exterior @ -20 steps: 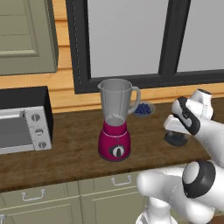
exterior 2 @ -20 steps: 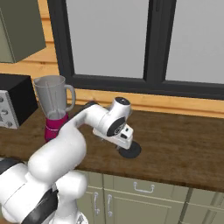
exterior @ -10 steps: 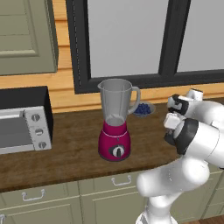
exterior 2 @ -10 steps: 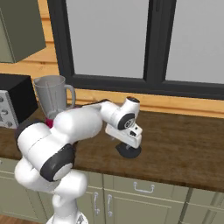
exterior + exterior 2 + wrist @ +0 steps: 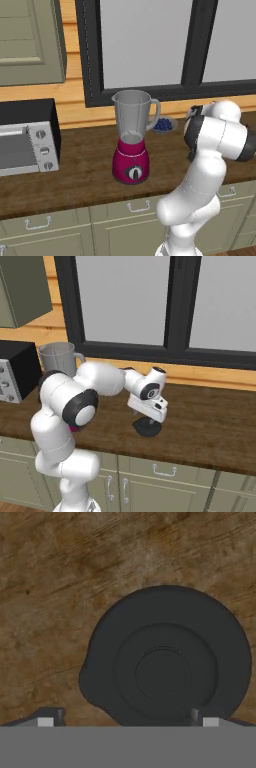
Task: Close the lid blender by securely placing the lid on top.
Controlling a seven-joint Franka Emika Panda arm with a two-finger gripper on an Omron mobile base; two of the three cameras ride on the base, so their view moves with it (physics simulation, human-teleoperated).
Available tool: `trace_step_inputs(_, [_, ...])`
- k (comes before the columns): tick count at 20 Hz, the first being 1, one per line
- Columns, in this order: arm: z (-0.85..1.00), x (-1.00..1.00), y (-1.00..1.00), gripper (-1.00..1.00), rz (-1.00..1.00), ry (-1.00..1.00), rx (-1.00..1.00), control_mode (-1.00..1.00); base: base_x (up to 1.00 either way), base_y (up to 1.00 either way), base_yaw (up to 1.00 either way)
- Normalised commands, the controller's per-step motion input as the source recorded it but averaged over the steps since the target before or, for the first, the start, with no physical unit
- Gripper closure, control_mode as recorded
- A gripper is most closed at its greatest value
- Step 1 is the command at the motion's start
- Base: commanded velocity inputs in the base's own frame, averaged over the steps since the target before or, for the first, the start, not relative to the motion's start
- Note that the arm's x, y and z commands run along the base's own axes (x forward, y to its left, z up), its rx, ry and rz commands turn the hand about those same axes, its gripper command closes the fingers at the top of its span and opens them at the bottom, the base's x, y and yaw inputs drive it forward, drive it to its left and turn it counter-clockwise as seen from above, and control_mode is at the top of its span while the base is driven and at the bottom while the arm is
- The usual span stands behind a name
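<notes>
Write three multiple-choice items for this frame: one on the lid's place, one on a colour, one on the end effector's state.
1. Where is the lid?
A. on the blender jar
B. flat on the counter
C. in the toaster oven

2. What colour is the blender base?
A. magenta
B. green
C. white

3. What state is the end effector in?
A. shut on the lid
B. shut, empty
C. open above the lid

Answers: 1 B, the disc rests on wood right of the jar. 2 A, the base under the clear jar is magenta. 3 C, the hand view shows its tips spread wide with the lid below.
</notes>
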Motion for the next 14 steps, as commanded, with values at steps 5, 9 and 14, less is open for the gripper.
trace_step_inputs(5, [-0.32,0.16,-0.04,-1.0,0.0,0.0,0.0,-1.0,0.0,0.0,0.0])
trace_step_inputs(9, [-0.31,0.0,0.0,-1.0,0.0,0.0,0.0,-1.0,0.0,0.0,0.0])
trace_step_inputs(14, [-0.38,0.0,0.0,-1.0,0.0,0.0,0.0,-1.0,0.0,0.0,0.0])
